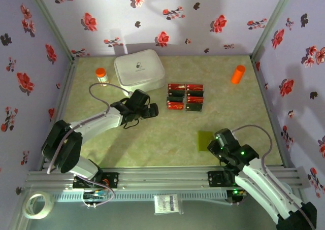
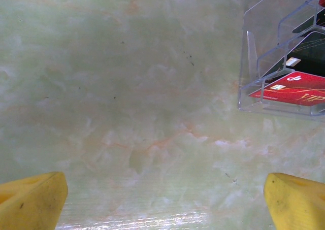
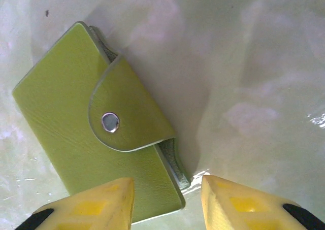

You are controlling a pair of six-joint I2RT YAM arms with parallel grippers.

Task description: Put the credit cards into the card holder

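I hold the right tool (image 3: 167,197), fingers apart, astride a corner of the flat olive-green snap-flap card holder (image 3: 61,113), to grip it; the left tool (image 2: 165,199) gapes wide.

The left arm (image 1: 96,122) reaches from the near left corner toward the middle of the surface (image 1: 167,133), its left fingers (image 2: 33,202) spread wide. The right arm (image 1: 254,171) bends low by the near edge, its right fingers (image 3: 96,204) pointing down, partly apart.
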